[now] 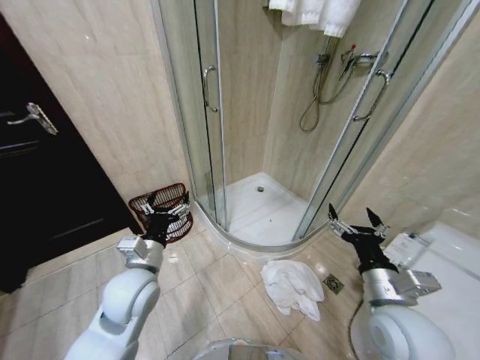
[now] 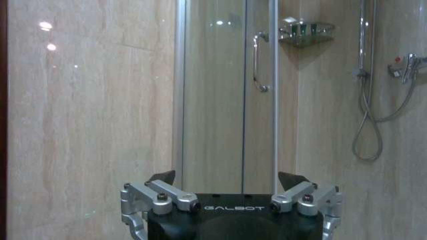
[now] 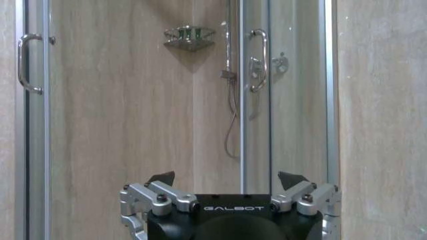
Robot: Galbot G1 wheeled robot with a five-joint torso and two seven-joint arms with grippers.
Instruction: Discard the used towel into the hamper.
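A crumpled white towel (image 1: 293,287) lies on the tiled floor in front of the shower, between my two arms. The hamper (image 1: 160,208), a dark reddish-brown open-weave basket, stands against the wall left of the shower door. My left gripper (image 1: 167,205) is raised in front of the hamper, open and empty. To the right of the towel, my right gripper (image 1: 352,217) is held up above the floor, open and empty too. In the wrist views both the left gripper (image 2: 227,179) and the right gripper (image 3: 227,179) face the shower with spread fingertips.
A curved glass shower enclosure (image 1: 217,112) with a white tray (image 1: 259,206) stands ahead. A dark door (image 1: 37,172) is at the left. A white fixture (image 1: 450,270) sits at the right. A floor drain (image 1: 333,283) lies beside the towel. More white cloth (image 1: 319,13) hangs over the shower top.
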